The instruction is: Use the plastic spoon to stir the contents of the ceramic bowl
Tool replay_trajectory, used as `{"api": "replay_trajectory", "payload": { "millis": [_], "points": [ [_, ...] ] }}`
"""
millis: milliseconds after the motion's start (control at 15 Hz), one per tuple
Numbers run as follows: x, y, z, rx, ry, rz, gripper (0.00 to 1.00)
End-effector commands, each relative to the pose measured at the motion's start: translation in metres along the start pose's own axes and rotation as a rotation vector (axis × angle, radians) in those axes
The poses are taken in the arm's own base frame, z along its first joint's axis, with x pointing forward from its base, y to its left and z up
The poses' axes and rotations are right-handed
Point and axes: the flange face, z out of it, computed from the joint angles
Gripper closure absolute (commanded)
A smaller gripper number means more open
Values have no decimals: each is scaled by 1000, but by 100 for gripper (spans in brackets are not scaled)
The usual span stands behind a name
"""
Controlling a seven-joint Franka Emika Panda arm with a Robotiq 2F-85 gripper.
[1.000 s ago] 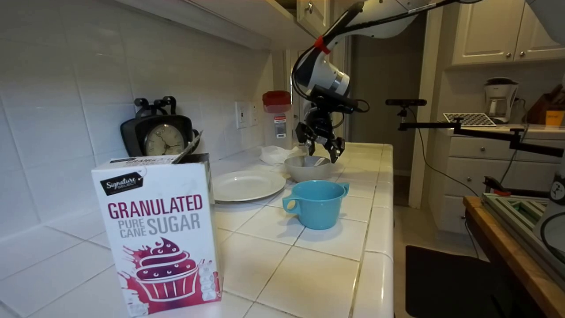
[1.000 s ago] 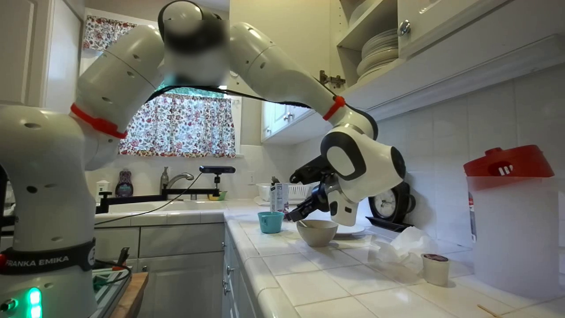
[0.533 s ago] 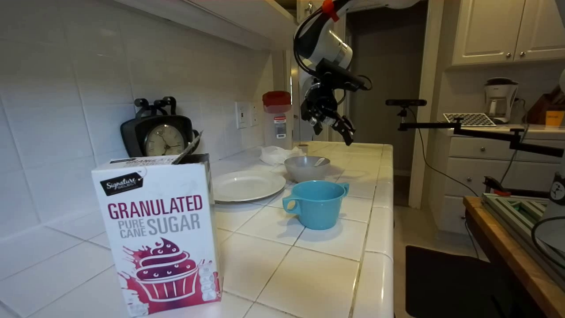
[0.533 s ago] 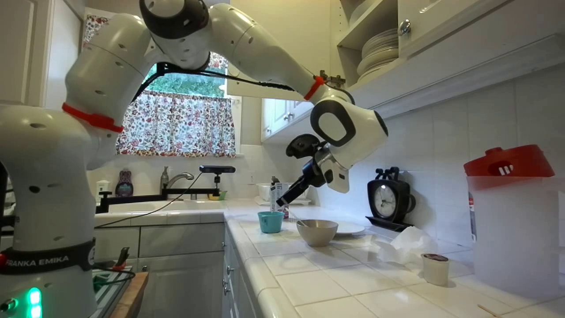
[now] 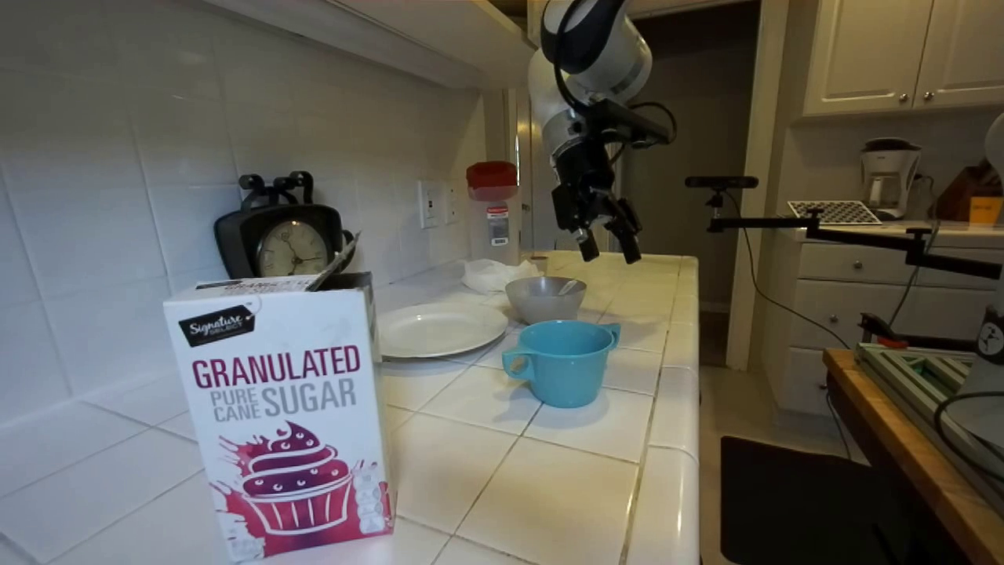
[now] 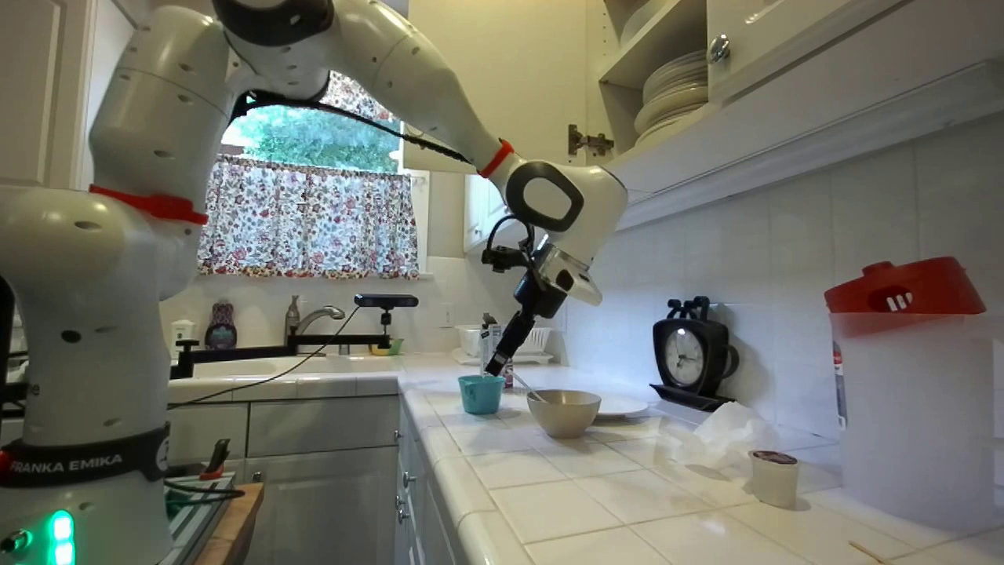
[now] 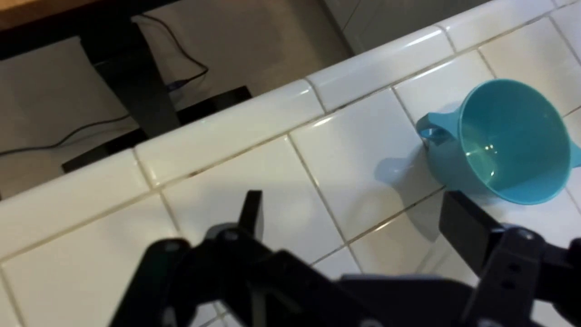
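Leaning in ceramic bowl (image 6: pixel 565 420): plastic spoon (image 5: pixel 568 287). Blue cup (image 5: pixel 568 373) upright nearby. Fingers (image 7: pixel 466 227) spread wide.

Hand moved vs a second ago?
Yes: in an exterior view, the hand has moved up and toward the picture's right, away from the bowl, which hasn't shifted.

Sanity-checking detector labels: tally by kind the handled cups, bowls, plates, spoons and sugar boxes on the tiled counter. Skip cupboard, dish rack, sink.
Handled cup: 1
Bowl: 1
Plate: 1
Spoon: 1 (partly hidden)
Sugar box: 1
Total: 5
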Motion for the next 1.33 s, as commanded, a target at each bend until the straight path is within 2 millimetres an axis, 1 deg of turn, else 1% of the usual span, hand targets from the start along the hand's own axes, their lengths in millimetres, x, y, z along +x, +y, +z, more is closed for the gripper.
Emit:
{"api": "replay_trajectory", "payload": {
  "millis": [0,67,333,400,467,533,733,1267],
  "points": [
    [-37,19,-28,-118,164,-19,0],
    [-47,26,-39,-163,201,-27,0],
    [-96,48,-81,-338,338,-114,0],
    [-75,40,-79,-280,271,-79,0],
    [-84,42,-86,-283,289,-84,0],
    [-86,42,-87,-281,292,-85,0],
    [-76,42,-76,-292,268,-80,0],
    [-75,41,-77,-292,270,-81,0]
  ]
}}
